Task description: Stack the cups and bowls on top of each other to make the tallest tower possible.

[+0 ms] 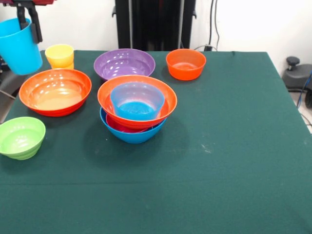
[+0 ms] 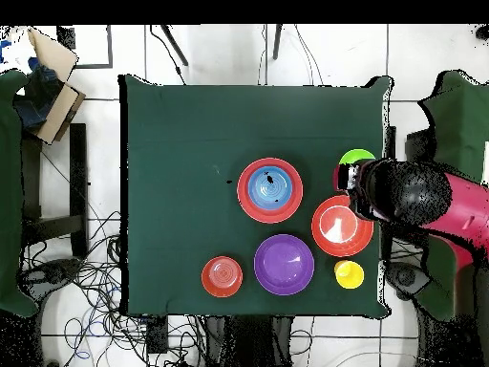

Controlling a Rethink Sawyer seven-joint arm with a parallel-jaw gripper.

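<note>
My gripper [image 1: 27,22] pinching blue cup [image 1: 18,46] rim, aloft at 10 o'clock from tower [image 1: 137,109]; likely next tier, judging by open nested pile.

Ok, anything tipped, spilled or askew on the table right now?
Nothing spilled or tipped. The sky blue cup hangs tilted in the end effector above the table near its edge, and the tower sits upright.
</note>
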